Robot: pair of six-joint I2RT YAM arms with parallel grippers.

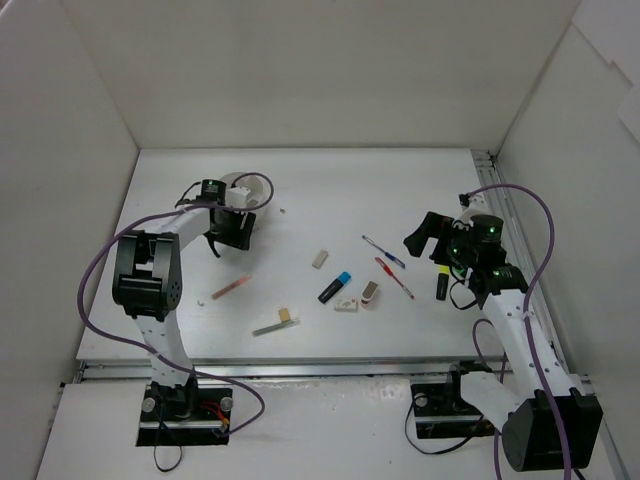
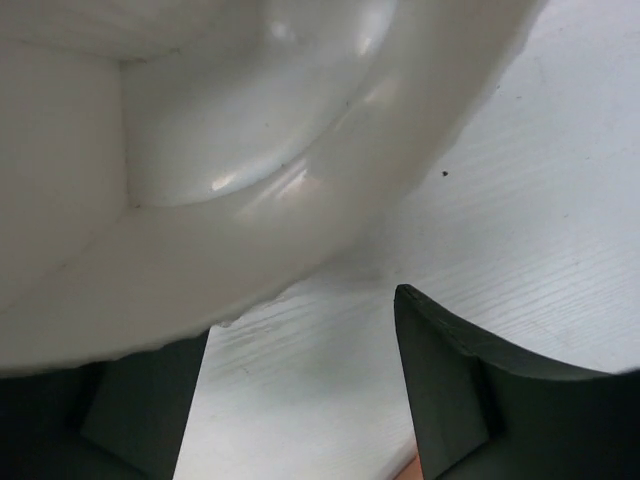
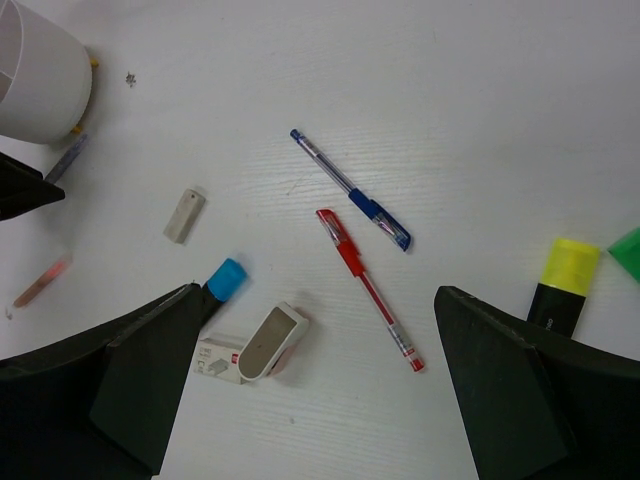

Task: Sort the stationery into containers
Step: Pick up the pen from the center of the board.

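The white pot (image 1: 252,186) stands at the back left and fills the top of the left wrist view (image 2: 200,150). My left gripper (image 1: 232,228) is open and empty right beside it (image 2: 300,400). My right gripper (image 1: 428,240) is open and empty above loose stationery (image 3: 322,330). Below it lie a blue pen (image 3: 350,190), a red pen (image 3: 368,288), a yellow-capped marker (image 3: 562,282), a blue-capped marker (image 3: 225,280) and two white erasers (image 3: 272,340) lying together. A beige eraser (image 3: 184,215) lies further off. A pink pen (image 1: 231,289) lies mid-left.
A grey pen with a small beige eraser (image 1: 275,324) lies near the front. White walls close the table's back and sides. A rail (image 1: 300,368) runs along the near edge. Purple cables loop beside both arms.
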